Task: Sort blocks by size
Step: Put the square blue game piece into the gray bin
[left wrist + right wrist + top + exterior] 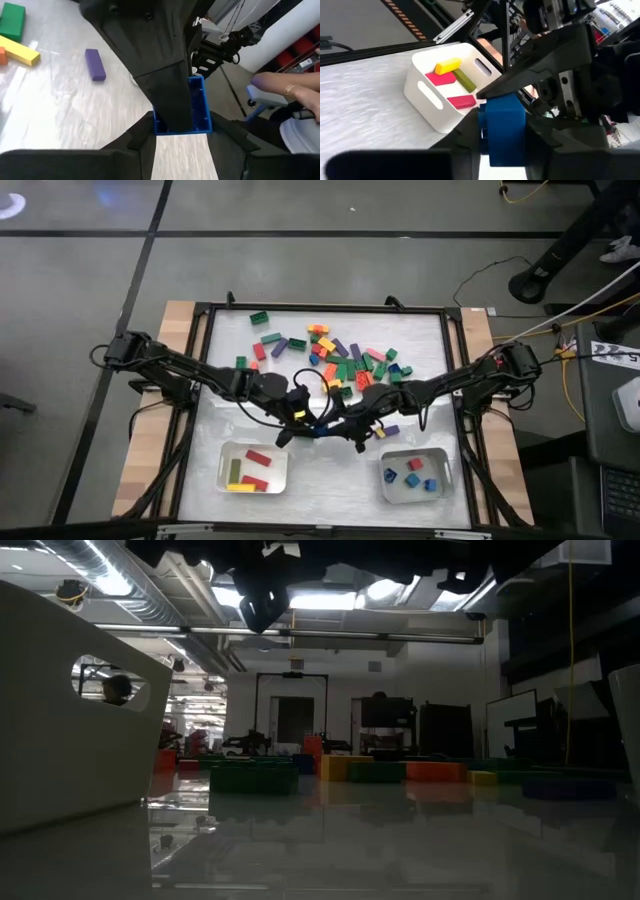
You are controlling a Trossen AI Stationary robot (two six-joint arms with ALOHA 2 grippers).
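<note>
A blue block (199,107) hangs above the table's middle, between my two grippers, which meet there tip to tip. My left gripper (305,418) comes from the table's left and is shut on it. My right gripper (346,421) comes from the right and is shut on the same block (502,122). In the left wrist view a dark finger of the right gripper covers much of the block. Loose blocks (340,358) in many colours lie scattered on the far half of the table. My left gripper pinches the blue block's end (197,127) between its two fingers, coming nearly level from the table's left. The block is lifted clear of the table. My right gripper's finger (165,75) covers the block's other part. My right gripper pinches the blue block by its two sides (490,137) between its fingers, coming nearly level from the table's right. The block is clear of the table, and my left gripper's fingers (530,70) reach it from the opposite side.
A white tray (226,470) at the near left holds long red, yellow and green blocks. A second tray (442,480) at the near right holds small blue and red ones. A purple block (95,64) lies nearby. A person's hand (275,82) shows beyond the table.
</note>
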